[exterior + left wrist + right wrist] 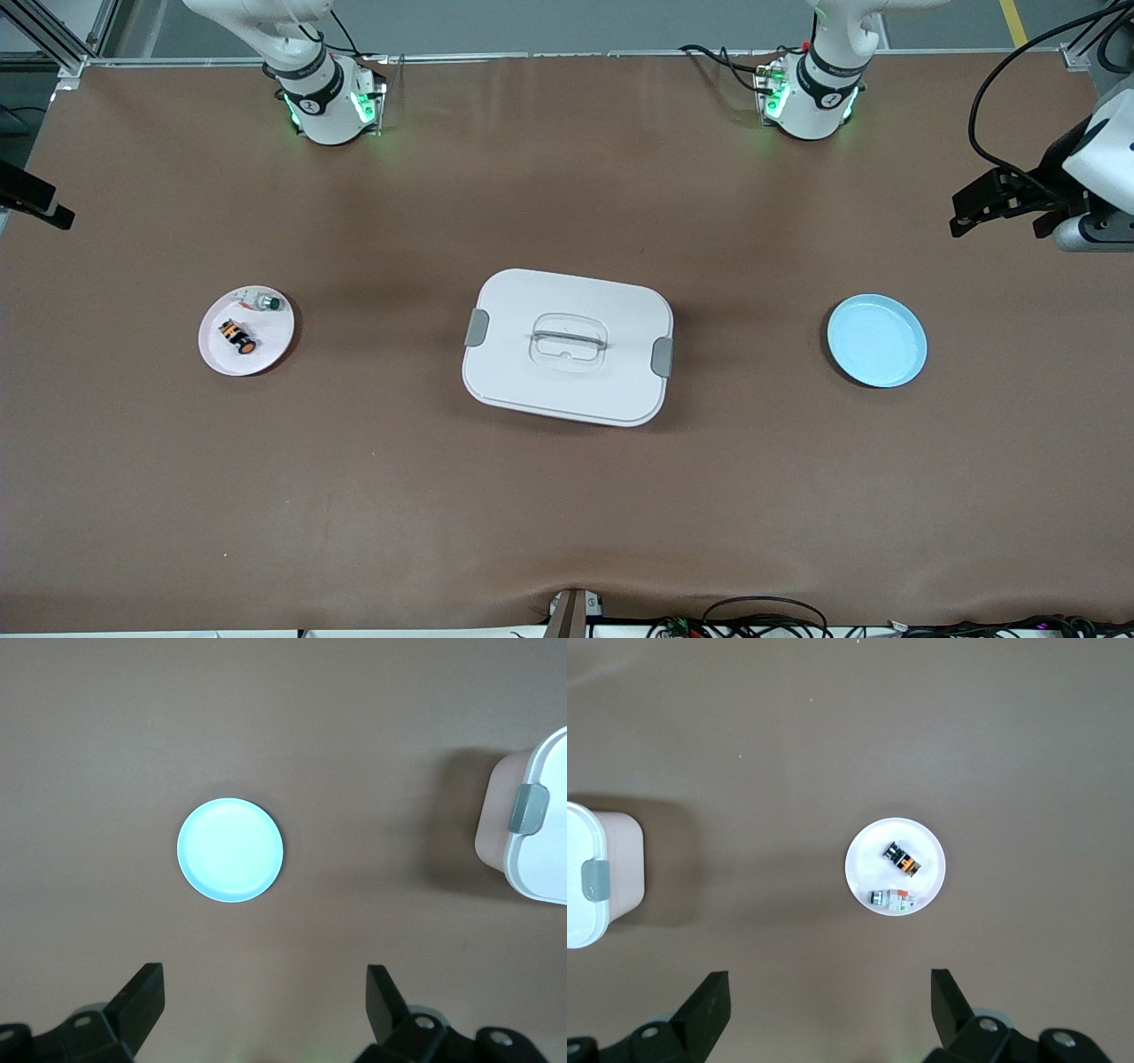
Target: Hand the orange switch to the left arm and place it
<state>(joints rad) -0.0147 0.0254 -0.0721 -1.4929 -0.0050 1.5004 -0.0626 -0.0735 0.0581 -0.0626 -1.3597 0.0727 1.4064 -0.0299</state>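
The orange switch [237, 336] [904, 858], black-bodied with an orange cap, lies on a small white plate [270, 341] [864, 850] toward the right arm's end of the table. My right gripper [831, 992] hangs high over the table near that plate, open and holding nothing. The box [567, 346], white with grey latches, sits mid-table between the two plates; its edge shows in both wrist views [540, 828] [589, 877]. My left gripper [266, 992] is high over the left arm's end near a light blue plate [876, 340] [230, 850], open with nothing in it.
A white switch with a green cap [262, 302] [890, 900] shares the white plate with the orange one. Brown table cover [567, 496] spreads all round. Cables lie along the table edge nearest the front camera [762, 620].
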